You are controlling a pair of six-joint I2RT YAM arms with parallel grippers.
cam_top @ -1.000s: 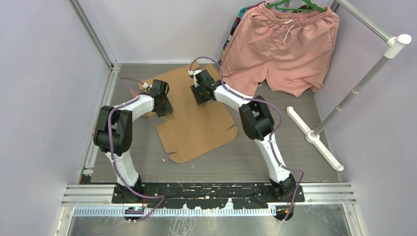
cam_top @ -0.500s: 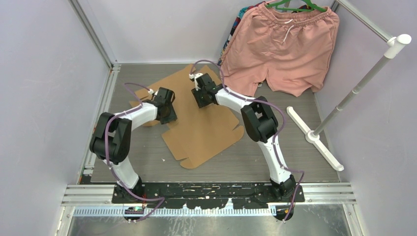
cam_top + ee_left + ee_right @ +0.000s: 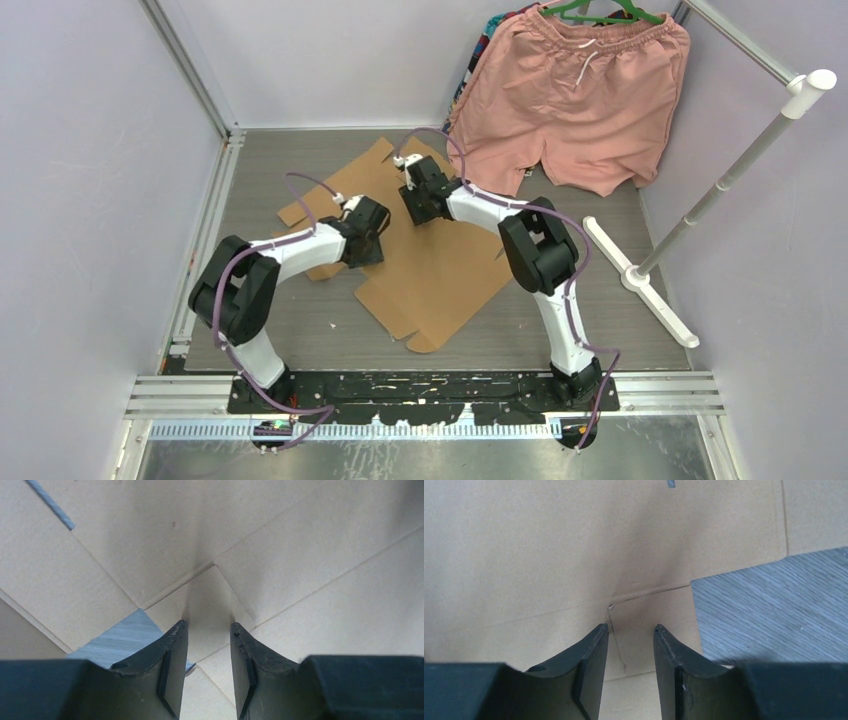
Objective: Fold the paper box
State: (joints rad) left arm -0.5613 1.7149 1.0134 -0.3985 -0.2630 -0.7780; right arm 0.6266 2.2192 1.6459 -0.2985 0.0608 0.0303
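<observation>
The paper box (image 3: 430, 265) is not yet a box: it lies as a flat die-cut cardboard sheet on the grey table (image 3: 610, 330), set askew across the middle. Its far flaps reach toward the hanging pink shorts (image 3: 575, 100) and one notched corner points back at the arm bases. The likeliest trouble from here is that the sheet skates instead of creasing. Nothing pins it, the tabletop looks smooth, and both arms bear on its far half, so a sideways push would probably turn the whole sheet rather than raise a flap. A fingertip could also snag in one of the cut slots (the left wrist view shows a small tab and an open notch with bare table right beside the fingers) and tear or buckle the cardboard off its score line. A push to the right might drive the sheet toward the white rack foot (image 3: 640, 278). The left gripper (image 3: 208, 625) has its jaws parted by a narrow gap with nothing between them. Its tips point down at a slant at the small tab where several score lines meet, and I cannot tell whether they touch it or sit just above. The right gripper (image 3: 631, 627) is likewise slightly spread and empty. It is poised over a crease junction just beside the sheet's edge, with bare table to its right.
</observation>
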